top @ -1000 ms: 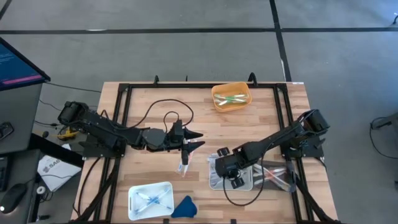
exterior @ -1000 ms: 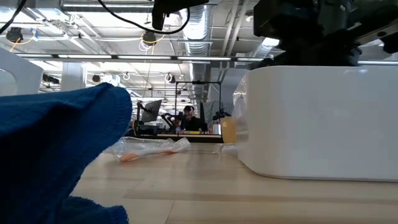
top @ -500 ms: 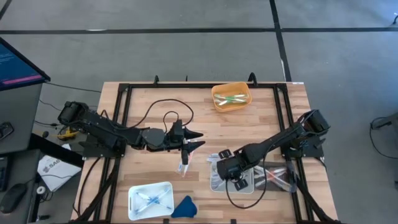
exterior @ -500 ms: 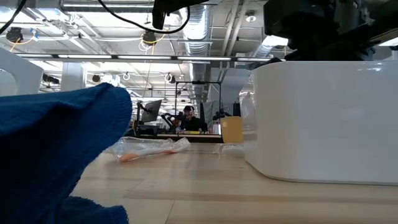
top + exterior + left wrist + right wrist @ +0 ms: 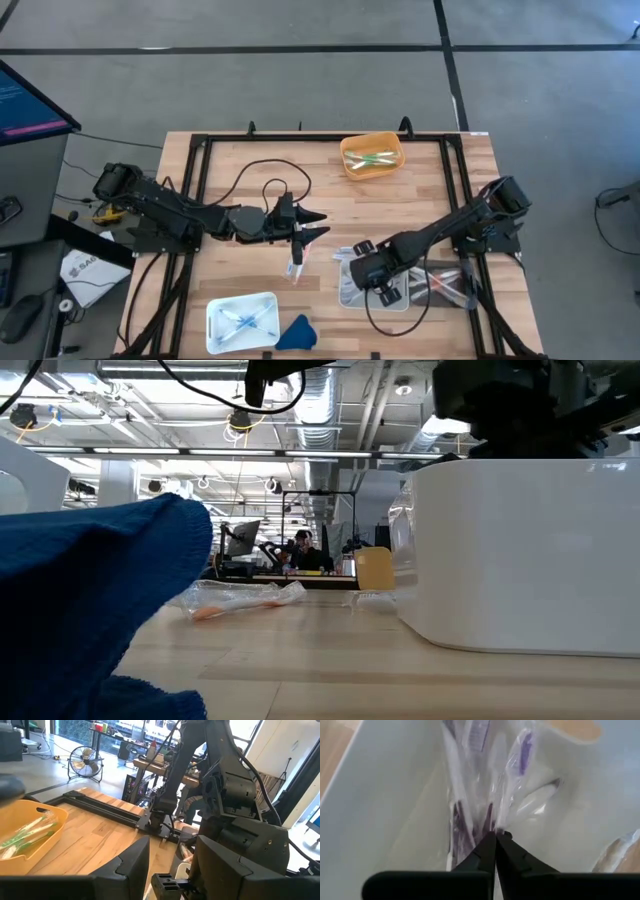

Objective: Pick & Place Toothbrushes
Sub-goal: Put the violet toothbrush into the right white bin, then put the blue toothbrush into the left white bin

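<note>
My right gripper (image 5: 372, 272) reaches steeply down into a white tray (image 5: 343, 292) at the right near side and is shut among clear-wrapped toothbrushes with purple accents (image 5: 465, 780). Level above the table's middle, my left gripper (image 5: 316, 224) is open with nothing between its fingers. Below it, one wrapped toothbrush with orange (image 5: 296, 263) lies flat on the wood. An orange tray (image 5: 371, 157) at the far edge holds green toothbrushes. A white tray (image 5: 241, 320) at the near left holds blue ones. My right gripper comes from above, tilted, and its fingertips (image 5: 489, 845) meet on the clear wrapper (image 5: 494, 822) between two purple toothbrushes. The wrapped toothbrushes lie on the tray floor. Whether film or a handle sits between the tips, the shut fingers hide.
A blue cloth lump (image 5: 297, 333) lies at the near edge and fills the low view's left. More wrapped toothbrushes (image 5: 447, 281) lie right of the white tray. A black cable (image 5: 255, 178) loops over the far left wood. A black frame (image 5: 200, 200) borders the table.
The white tray at the right has slid a little toward the table's right edge, with my right gripper inside it. My left arm has kept still.
</note>
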